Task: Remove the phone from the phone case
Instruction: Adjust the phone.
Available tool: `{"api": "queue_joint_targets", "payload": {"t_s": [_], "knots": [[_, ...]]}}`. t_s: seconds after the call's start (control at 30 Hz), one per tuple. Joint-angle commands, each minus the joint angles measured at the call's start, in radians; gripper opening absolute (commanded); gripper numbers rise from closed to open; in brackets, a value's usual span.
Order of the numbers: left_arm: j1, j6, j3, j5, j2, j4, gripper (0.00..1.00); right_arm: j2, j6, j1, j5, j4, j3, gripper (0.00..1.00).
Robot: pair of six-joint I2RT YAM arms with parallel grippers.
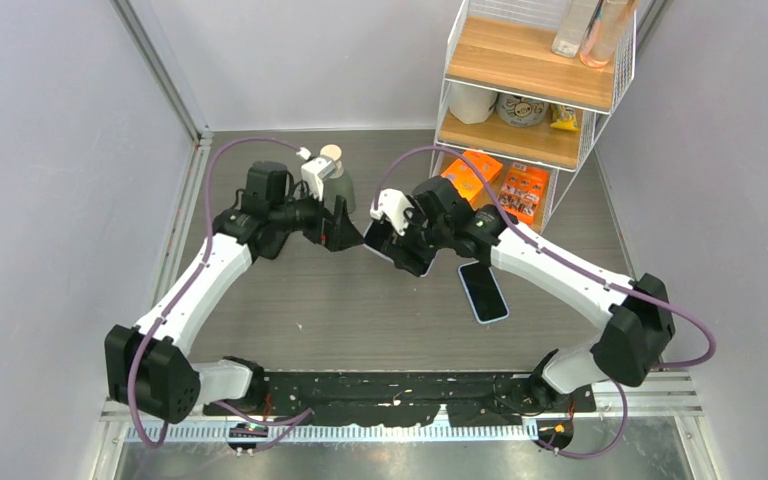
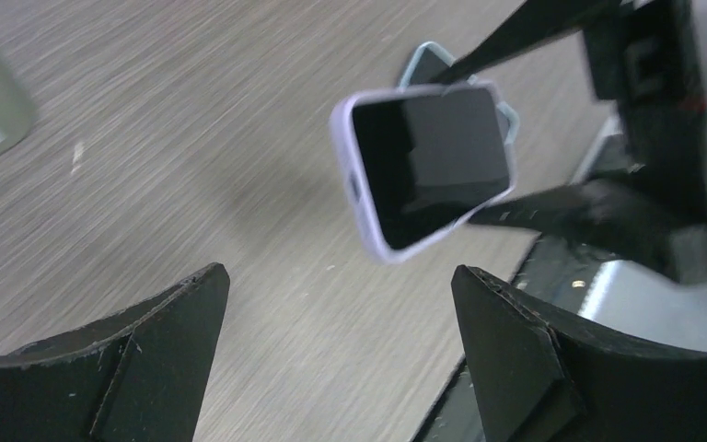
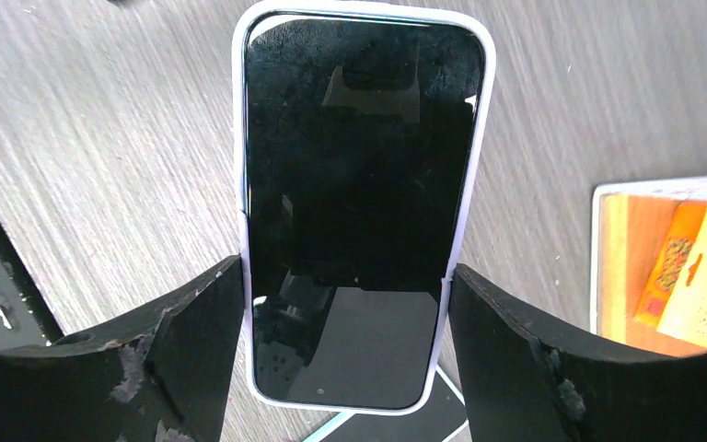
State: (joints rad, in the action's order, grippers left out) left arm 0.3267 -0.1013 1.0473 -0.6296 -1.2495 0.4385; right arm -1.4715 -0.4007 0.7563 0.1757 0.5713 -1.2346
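phone in lilac phone case, held off the bench | long axis straight out from right tool, which pinches the case's long edges | port end faces left tool, spread wide, not touching | second phone flat on bench nearby

The right gripper clamps the cased phone across its long edges, while the left gripper, jaws spread wide, faces that phone's free end without touching it, both arms bent in toward it.
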Motion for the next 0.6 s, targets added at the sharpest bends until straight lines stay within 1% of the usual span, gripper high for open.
{"api": "queue_joint_targets", "payload": {"t_s": [0.0,0.17,0.37,0.4,0.47,0.57], "knots": [[-0.005,-0.133,0.111,-0.246,-0.04,-0.023,0.94,0.079,-0.045,0.07,-0.062,-0.049,-0.074,0.05],[-0.002,-0.202,0.15,-0.302,-0.092,-0.021,0.88,0.093,-0.06,0.117,-0.118,-0.046,-0.125,0.05],[0.012,-0.236,0.137,-0.357,-0.134,-0.022,0.81,0.093,-0.074,0.157,-0.17,-0.055,-0.155,0.05],[0.016,-0.236,0.133,-0.359,-0.137,-0.021,0.8,0.094,-0.076,0.158,-0.203,-0.063,-0.155,0.05],[0.021,-0.236,0.126,-0.364,-0.142,-0.024,0.76,0.097,-0.079,0.161,-0.217,-0.074,-0.155,0.05],[0.025,-0.244,0.131,-0.381,-0.162,-0.034,0.65,0.095,-0.081,0.169,-0.222,-0.079,-0.157,0.05]]}}
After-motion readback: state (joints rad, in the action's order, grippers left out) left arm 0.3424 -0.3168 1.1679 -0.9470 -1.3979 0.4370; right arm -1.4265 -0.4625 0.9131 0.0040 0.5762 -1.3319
